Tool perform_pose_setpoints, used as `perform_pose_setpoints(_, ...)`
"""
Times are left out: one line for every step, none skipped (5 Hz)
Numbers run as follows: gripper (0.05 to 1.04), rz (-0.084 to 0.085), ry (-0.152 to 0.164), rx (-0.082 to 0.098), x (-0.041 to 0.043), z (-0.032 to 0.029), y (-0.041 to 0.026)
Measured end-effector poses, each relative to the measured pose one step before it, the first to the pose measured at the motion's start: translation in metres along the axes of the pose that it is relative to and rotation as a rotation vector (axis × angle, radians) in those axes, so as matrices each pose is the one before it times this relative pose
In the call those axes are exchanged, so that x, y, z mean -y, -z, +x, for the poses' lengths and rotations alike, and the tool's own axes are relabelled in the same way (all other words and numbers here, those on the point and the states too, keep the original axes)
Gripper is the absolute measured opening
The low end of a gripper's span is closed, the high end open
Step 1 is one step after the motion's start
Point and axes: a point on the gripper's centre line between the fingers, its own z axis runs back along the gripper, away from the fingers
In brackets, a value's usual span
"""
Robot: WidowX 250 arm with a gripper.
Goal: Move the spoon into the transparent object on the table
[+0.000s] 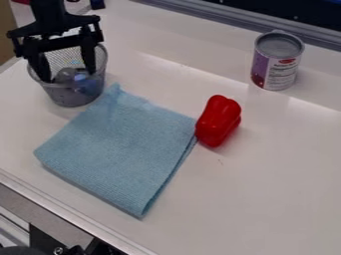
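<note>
Spoon (65, 75), apparently the rounded grey shape, though I can't be certain, sits inside the round, see-through mesh basket (71, 99). Over the basket hangs the black two-finger gripper (67, 76), spread wide, with nothing I can see clasped; beside it lies a folded, light-blue fabric cloth (120, 149).

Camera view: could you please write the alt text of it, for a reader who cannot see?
A black robot hand, fingers apart, is at the mouth of a mesh cup with gray and blue things inside, upper left on a white table. A light blue cloth lies near it, a red pepper beside the cloth, and a can stands upper right.
</note>
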Motion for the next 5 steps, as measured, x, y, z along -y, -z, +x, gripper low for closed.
perform_pose_setpoints(0.998, -0.0054, -0.0049, -0.0079, 0.00291, -0.00182, -0.00075)
perform_pose_setpoints(0.998, -0.0232, 0.0624, 0.0661, 0.00815, -0.00802, -0.00602)
perform_pose_setpoints(0.998, -0.0478, 0.1246, 0.1616, 0.02135, -0.01278, -0.00854)
perform_pose_setpoints(0.998, -0.0436, 0.0951, 0.0034, 0.02356, -0.01045, 0.00300)
perform_pose_setpoints(0.998, -0.0797, 0.1295, 0.0067, 0.03001, -0.01244, 0.00029)
